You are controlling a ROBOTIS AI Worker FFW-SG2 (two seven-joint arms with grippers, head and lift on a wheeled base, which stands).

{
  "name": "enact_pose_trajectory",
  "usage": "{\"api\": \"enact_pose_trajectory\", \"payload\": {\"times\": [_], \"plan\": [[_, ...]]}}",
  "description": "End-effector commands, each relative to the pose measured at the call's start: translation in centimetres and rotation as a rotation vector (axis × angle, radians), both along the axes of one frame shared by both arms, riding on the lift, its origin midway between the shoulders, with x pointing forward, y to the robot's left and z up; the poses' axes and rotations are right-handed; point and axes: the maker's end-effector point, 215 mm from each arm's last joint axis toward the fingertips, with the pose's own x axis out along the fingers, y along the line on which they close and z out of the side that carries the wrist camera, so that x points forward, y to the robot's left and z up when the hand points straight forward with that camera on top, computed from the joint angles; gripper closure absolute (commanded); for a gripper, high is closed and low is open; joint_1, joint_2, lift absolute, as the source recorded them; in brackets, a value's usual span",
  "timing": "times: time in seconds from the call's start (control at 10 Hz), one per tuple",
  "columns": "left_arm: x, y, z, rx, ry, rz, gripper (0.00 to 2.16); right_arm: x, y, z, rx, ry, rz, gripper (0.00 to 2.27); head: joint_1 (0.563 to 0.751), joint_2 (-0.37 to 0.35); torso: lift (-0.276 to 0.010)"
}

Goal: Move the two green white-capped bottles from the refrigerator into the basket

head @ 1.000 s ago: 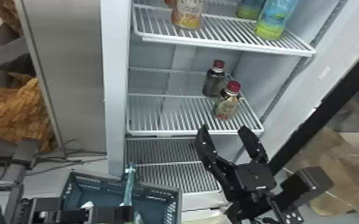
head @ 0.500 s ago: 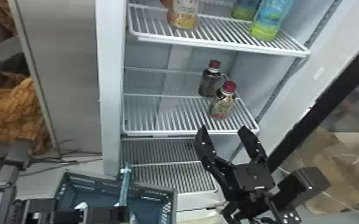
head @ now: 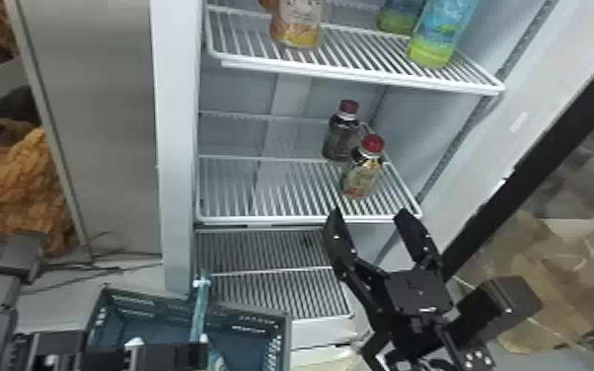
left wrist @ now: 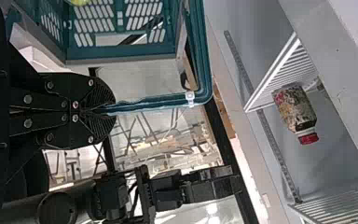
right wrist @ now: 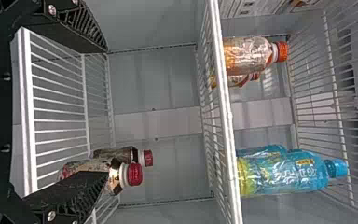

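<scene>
Centrally, an open refrigerator with white wire shelves [head: 360, 76] stands behind a teal, perforated plastic basket [head: 286, 340], which sits low before it. Left end effector [head: 177, 356]: clenched on the slim teal handle [head: 199, 311] of the basket, its fingers pressed together around that strip. Right end effector [head: 370, 217]: released and empty, its two fingers spread wide, just before the front edge of the lower shelf. Task items: within the basket, a small white cap [head: 134, 341] and a blue-green patch of bottle [head: 216, 361] are visible, partly covered by the left arm; whether both green white-capped bottles lie there cannot be told. Lower shelf: two dark, squat bottles with red caps stand upright toward its right side, the patterned one [head: 361, 172] in front, the plainer one [head: 341, 135] behind it. Upper shelf: a clear bottle with orange-yellow contents [head: 297, 24] stands on the left; on the right stands a tall blue-and-green bottle [head: 439, 37], with a similar one [head: 397, 18] behind it.
</scene>
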Motion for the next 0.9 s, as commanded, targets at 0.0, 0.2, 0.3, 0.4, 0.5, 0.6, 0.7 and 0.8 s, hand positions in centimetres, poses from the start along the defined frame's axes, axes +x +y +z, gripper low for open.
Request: {"api": "enact_pose_trajectory", "payload": {"times": [0.0,0.2,0.3,0.4,0.5,0.6,0.7,0.8], "plan": [[-0.03,-0.01,0.04,-0.001,0.0,-0.001,1.16,-0.01,-0.04,0.12,0.0,-0.004,-0.001,0.11,0.695,-0.315,-0.263],[-0.13,-0.09,0.05,-0.005,0.003,-0.002,1.16,-0.01,-0.15,0.2,-0.002,-0.006,-0.004,0.11,0.695,-0.316,-0.263],[-0.13,-0.09,0.05,-0.005,0.003,-0.002,1.16,-0.03,-0.26,0.35,-0.003,-0.012,-0.006,0.11,0.695,-0.317,-0.263],[-0.11,-0.06,-0.01,-0.003,0.003,-0.001,1.16,-0.03,-0.26,0.42,-0.003,-0.014,-0.006,0.11,0.695,-0.319,-0.263],[-0.06,0.0,0.01,-0.003,0.002,0.001,1.16,-0.04,-0.27,0.5,-0.005,-0.016,-0.006,0.11,0.695,-0.32,-0.263],[-0.03,-0.06,0.07,-0.003,0.0,-0.001,1.16,-0.04,-0.27,0.49,-0.007,-0.017,-0.007,0.11,0.695,-0.32,-0.263],[-0.01,-0.04,0.02,-0.001,0.0,0.0,1.16,-0.04,-0.36,0.5,-0.008,-0.017,-0.008,0.11,0.695,-0.32,-0.263],[-0.06,-0.04,-0.06,0.002,0.001,-0.002,1.16,-0.04,-0.45,0.51,-0.009,-0.017,-0.01,0.11,0.695,-0.32,-0.263]]}}
